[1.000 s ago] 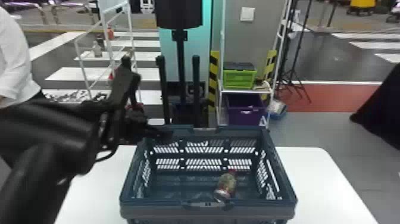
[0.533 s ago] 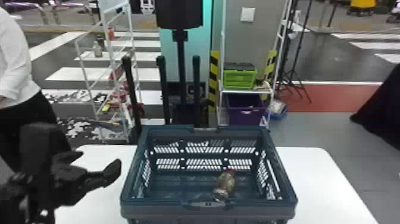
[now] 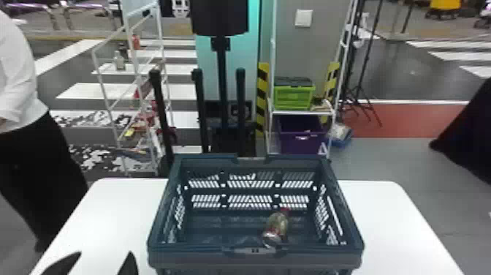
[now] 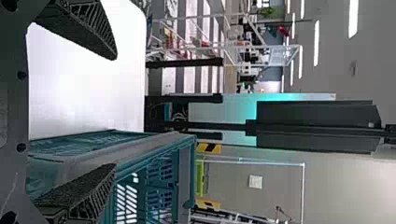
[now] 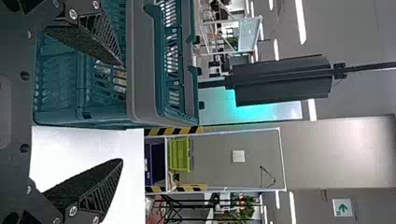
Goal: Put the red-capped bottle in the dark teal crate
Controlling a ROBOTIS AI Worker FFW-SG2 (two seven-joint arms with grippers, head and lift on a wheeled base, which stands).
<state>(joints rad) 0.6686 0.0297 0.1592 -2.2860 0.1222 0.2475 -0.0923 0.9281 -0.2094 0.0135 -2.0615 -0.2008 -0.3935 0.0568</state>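
Red-capped bottle (image 3: 278, 223) placement is judged complete. At the 8 o'clock side of the dark teal crate (image 3: 255, 257), the left gripper (image 4: 116, 112) is spread wide, unloaded. Inside, the bottle is laid at 5 o'clock. Toward 4 o'clock, the right gripper (image 5: 123, 113) is spread wide, also unloaded. No further placement is required.

The left gripper (image 3: 106, 252) is seen at the head view's bottom edge, left of centre; its fingers (image 3: 128, 265) are parted. The right gripper (image 5: 123, 113) is shown in its wrist view, spread wide.
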